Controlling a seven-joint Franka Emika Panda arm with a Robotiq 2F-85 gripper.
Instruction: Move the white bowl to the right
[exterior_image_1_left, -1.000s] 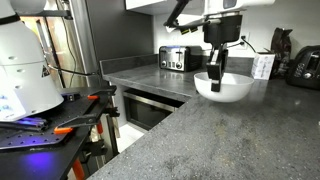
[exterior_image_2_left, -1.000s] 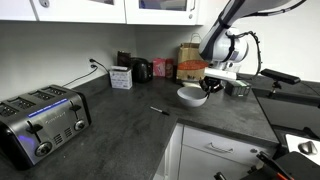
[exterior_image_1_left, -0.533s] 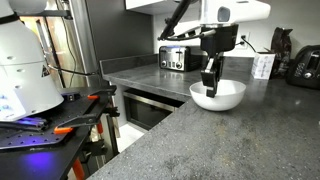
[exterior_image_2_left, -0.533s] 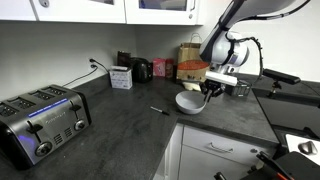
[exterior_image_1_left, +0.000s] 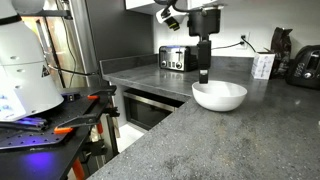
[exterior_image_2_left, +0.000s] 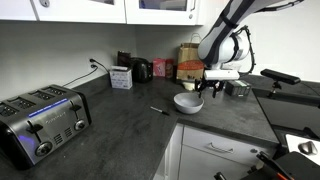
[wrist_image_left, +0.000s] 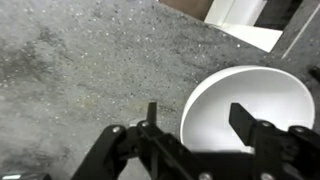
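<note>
The white bowl (exterior_image_1_left: 219, 96) sits upright on the dark speckled counter, and it also shows as the white bowl (exterior_image_2_left: 188, 102) near the counter's front edge. My gripper (exterior_image_1_left: 204, 75) hangs open just above the bowl's rim, holding nothing. In the wrist view the gripper (wrist_image_left: 197, 118) straddles the rim from above. One finger is over bare counter and the other over the inside of the white bowl (wrist_image_left: 250, 105). In an exterior view the gripper (exterior_image_2_left: 210, 88) sits just beside and above the bowl.
A chrome toaster (exterior_image_1_left: 180, 58) stands at the back of the counter; it is the near toaster (exterior_image_2_left: 40, 120) from the opposite side. A white printed carton (exterior_image_1_left: 263, 66) and dark appliances (exterior_image_1_left: 305, 65) line the wall. A small dark pen-like item (exterior_image_2_left: 159, 110) lies by the bowl.
The jaws have opened and let go of the bowl's rim. The arm has risen, and the bowl has settled flat on the counter.
</note>
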